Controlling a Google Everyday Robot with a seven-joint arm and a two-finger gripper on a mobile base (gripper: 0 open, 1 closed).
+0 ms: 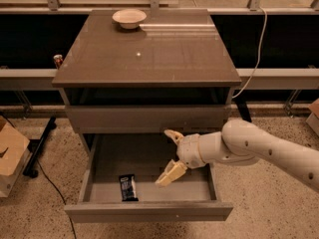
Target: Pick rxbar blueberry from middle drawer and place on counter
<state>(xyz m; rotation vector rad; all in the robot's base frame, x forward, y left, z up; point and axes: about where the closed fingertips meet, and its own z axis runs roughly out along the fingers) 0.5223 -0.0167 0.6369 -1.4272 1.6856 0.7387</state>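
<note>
The middle drawer (149,212) is pulled open at the bottom of the cabinet. The rxbar blueberry (128,187), a small dark wrapper with blue and white print, lies flat on the drawer floor at the front left. My gripper (169,156) hangs over the drawer's middle, to the right of the bar and a little above it. Its two cream fingers (171,174) are spread open and hold nothing. The white arm (259,151) comes in from the right. The glossy grey-brown counter (149,54) tops the cabinet.
A white bowl (129,18) stands at the back of the counter. A closed drawer front (147,118) sits above the open one. A cardboard box (11,153) lies on the floor at the left, a can (58,60) behind the cabinet, a cable (254,59) at the right.
</note>
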